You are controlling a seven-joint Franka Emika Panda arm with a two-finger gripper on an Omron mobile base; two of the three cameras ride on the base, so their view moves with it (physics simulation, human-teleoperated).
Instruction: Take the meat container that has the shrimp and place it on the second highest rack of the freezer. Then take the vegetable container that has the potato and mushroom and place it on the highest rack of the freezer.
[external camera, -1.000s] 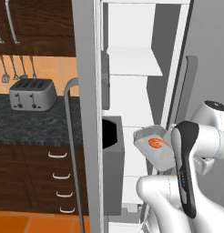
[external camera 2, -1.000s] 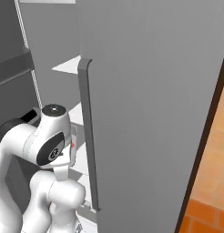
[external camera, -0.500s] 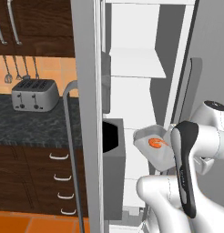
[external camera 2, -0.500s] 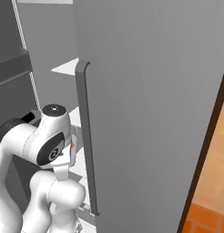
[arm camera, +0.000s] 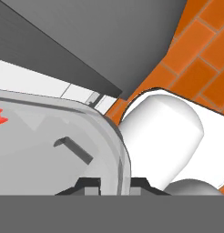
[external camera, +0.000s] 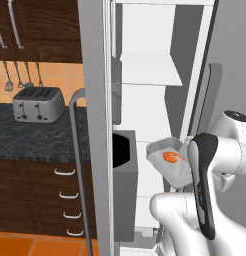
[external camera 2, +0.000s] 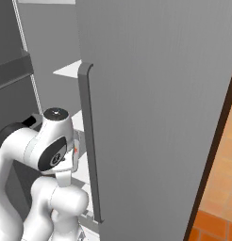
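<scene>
The meat container (external camera: 167, 162), a clear tray held roughly level with the orange shrimp (external camera: 172, 156) inside, hangs in front of the open freezer at about the height of its lower white rack (external camera: 145, 146). My gripper (arm camera: 117, 183) is shut on the tray's rim (arm camera: 120, 159), one dark fingertip on each side of it. In the left base view my white forearm (external camera: 205, 175) covers the hand. A wider white rack (external camera: 150, 70) sits higher inside the freezer. A sliver of the container (external camera 2: 75, 149) shows by my wrist in the right base view.
The left freezer door (external camera: 95, 125) stands open with a long handle (external camera: 77, 165) and a dark bin (external camera: 124, 155) on its inner side. The right door (external camera 2: 160, 94) stands close beside my arm. A toaster (external camera: 32, 103) sits on the dark counter at left.
The whole picture has shifted slightly, so the camera has moved nearer the freezer. The container stays held in the same pose before the shelves.
</scene>
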